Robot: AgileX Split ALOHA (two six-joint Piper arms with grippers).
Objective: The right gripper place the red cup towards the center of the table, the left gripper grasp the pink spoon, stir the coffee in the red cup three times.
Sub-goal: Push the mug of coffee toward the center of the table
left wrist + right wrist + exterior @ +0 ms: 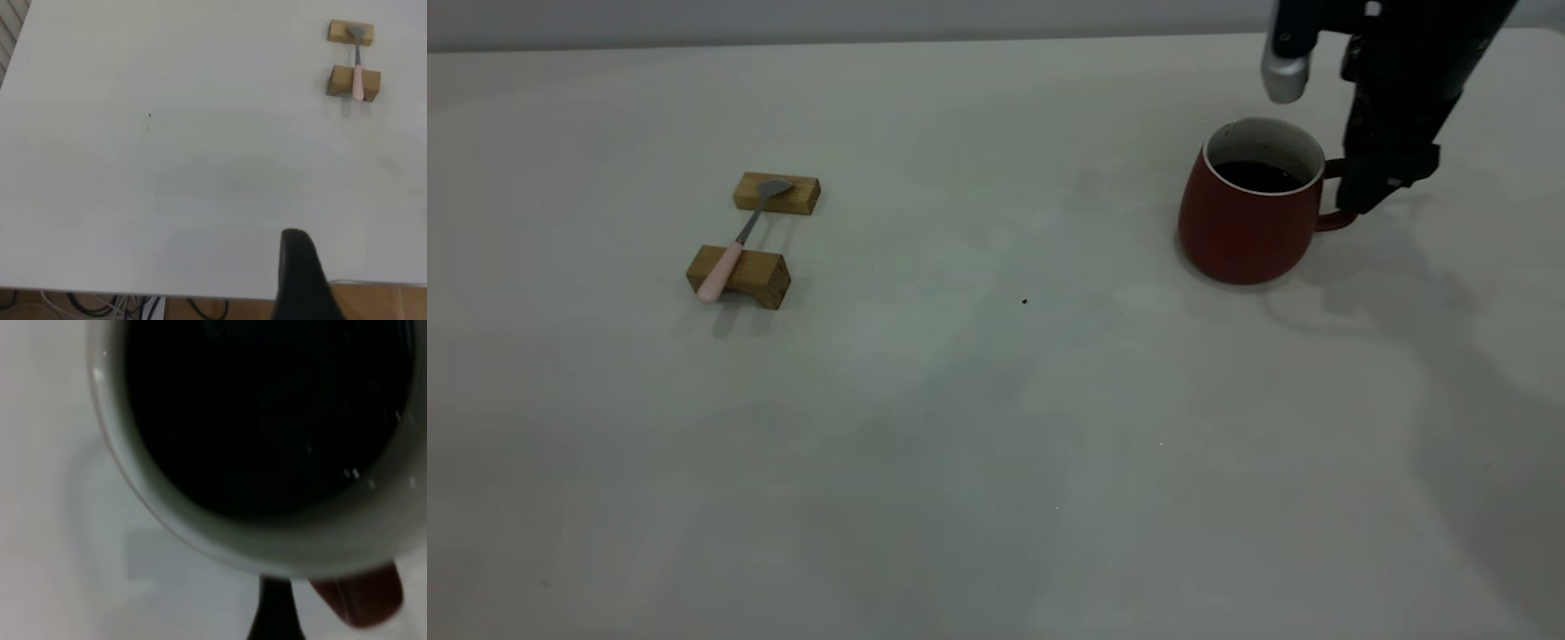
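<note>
Red cup (1249, 218), dark with coffee (1258, 176), sits far right on the bench (996, 427), its handle pointing straight into our right gripper (1360, 200), whose jaws sit at the loop; we cannot tell whether they grip it. That arm reaches steeply down. Pink spoon (734, 244) bridges two wooden blocks (740, 274), well away from our left gripper (303, 280), jaw width unreadable.

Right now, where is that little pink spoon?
In the exterior view the pink spoon lies at the table's left side, bridging two small wooden blocks, far from the red cup at right.
</note>
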